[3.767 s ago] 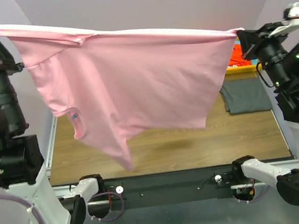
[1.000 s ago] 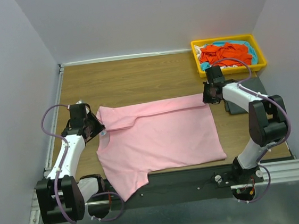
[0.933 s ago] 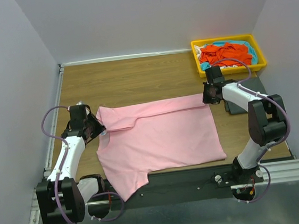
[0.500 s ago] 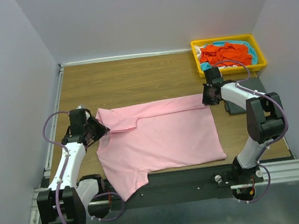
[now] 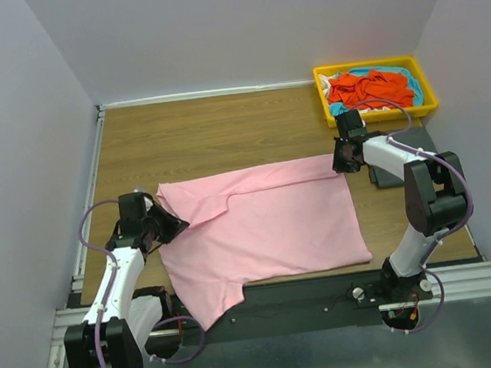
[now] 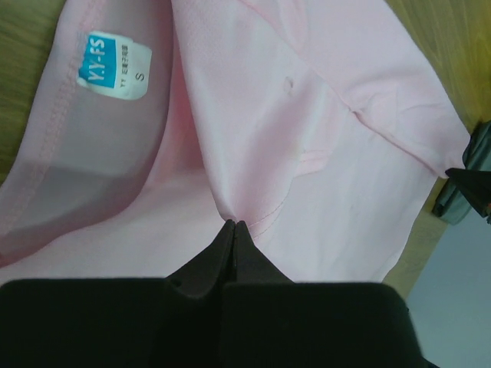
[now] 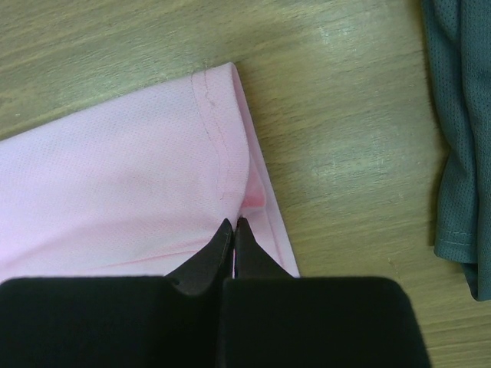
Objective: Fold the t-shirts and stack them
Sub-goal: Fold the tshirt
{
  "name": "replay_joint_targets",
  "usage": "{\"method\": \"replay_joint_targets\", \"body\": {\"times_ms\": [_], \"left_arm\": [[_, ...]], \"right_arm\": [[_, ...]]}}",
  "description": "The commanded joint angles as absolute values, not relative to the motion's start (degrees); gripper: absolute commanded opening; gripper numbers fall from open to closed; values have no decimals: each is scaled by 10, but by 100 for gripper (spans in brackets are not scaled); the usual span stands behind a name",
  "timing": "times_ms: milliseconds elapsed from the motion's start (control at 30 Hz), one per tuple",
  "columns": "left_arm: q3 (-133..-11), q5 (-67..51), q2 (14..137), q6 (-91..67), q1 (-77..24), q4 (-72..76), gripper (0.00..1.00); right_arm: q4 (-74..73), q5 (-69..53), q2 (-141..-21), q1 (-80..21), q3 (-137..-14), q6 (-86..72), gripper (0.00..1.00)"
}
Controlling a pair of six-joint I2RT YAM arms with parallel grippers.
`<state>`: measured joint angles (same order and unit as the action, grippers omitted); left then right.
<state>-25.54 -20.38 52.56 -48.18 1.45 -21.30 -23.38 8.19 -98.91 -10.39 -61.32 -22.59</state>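
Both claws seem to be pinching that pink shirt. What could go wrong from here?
1. The left gripper pinches bunched fabric of the pink t-shirt; pulling could drag in a wrinkle.
2. One sleeve hangs over the near edge of the table and might catch there.
3. The right gripper grips a corner close to the dark grey t-shirt and could nudge it.
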Motion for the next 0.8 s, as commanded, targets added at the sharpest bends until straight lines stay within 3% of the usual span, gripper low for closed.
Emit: {"method": "replay_joint_targets", "body": {"times_ms": [0,300,400,533,700,767], "left_arm": [[-226,-243,519,-502,11,-192,0],[-199,-241,511,-504,8,-180,0],[-196,-241,503,-508,8,-184,12],[-227,-211,470,-508,8,-215,51],[-309,-101,480,-460,13,-248,72],[-329,-50,505,-439,20,-249,72]], "right_arm": [[-247,101,-996,-100,-606,-239,4],[-250,109,-993,-100,-605,-248,14],[-253,118,-984,-101,-606,-251,27],[-259,129,-953,-100,-611,-250,39],[-266,149,-920,-99,-626,-247,50],[-267,157,-909,-100,-632,-246,50]]}}
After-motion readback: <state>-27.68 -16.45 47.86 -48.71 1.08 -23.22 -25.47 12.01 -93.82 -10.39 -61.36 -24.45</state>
